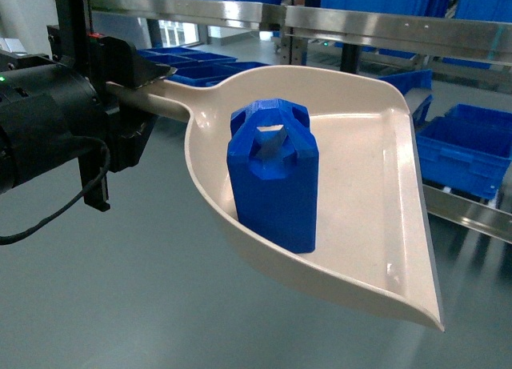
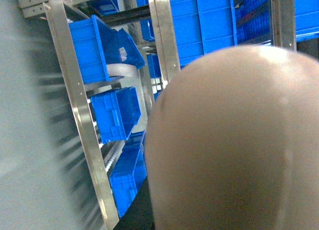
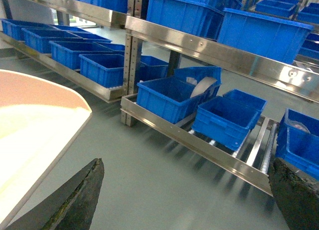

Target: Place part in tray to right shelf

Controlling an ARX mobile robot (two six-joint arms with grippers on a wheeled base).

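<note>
The blue part (image 1: pixel 272 185) stands upright inside the cream tray (image 1: pixel 368 193), near its back wall. In the head view my left gripper (image 1: pixel 144 93) is shut on the tray's long handle (image 1: pixel 164 105) and holds the tray in the air above the grey floor. The tray's rounded back (image 2: pixel 234 140) fills much of the right half of the left wrist view and hides that gripper's jaws. My right gripper (image 3: pixel 187 190) is open and holds nothing; its dark fingers (image 3: pixel 75 200) stand wide apart. The tray's edge (image 3: pixel 30 115) lies to its left. The right shelf's steel rail (image 3: pixel 214 150) runs ahead of it.
Blue crates (image 3: pixel 169 95) sit on the shelf's roller tracks, more crates (image 3: pixel 259 30) on the level above. In the head view the shelf rail (image 1: pixel 468 213) and a crate (image 1: pixel 468 149) lie right of the tray. A steel upright (image 2: pixel 84 125) shows in the left wrist view.
</note>
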